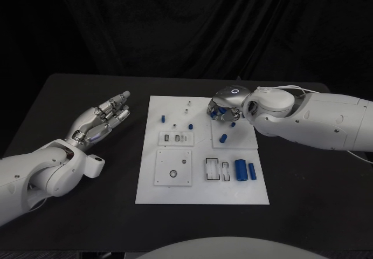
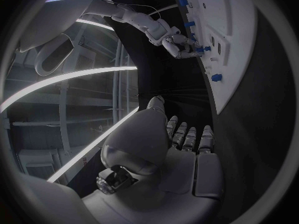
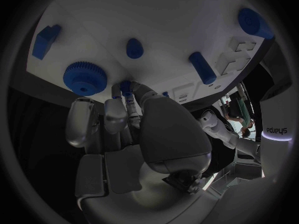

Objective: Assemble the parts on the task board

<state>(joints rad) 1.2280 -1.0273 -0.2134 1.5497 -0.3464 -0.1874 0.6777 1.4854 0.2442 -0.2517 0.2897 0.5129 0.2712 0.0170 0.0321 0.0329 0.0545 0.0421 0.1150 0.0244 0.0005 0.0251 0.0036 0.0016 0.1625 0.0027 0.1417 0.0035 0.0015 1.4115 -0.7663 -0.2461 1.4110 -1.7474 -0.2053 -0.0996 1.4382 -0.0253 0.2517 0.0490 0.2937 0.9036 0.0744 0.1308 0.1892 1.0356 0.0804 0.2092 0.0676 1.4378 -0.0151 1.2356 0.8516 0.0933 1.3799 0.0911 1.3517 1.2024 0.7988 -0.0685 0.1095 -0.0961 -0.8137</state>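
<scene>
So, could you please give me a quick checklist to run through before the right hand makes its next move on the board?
1. Right hand over the task board: ok, it sits at the board's far right area.
2. Part in the right hand: not yet, its fingers are about to close on a small blue peg.
3. Peg lined up with a hole: cannot tell, the fingers hide the spot below.
4. Left hand out of the way: ok, it is off the board, fingers apart, holding nothing.
5. Neighbouring blue gear: ok, apart from the fingers.
</scene>
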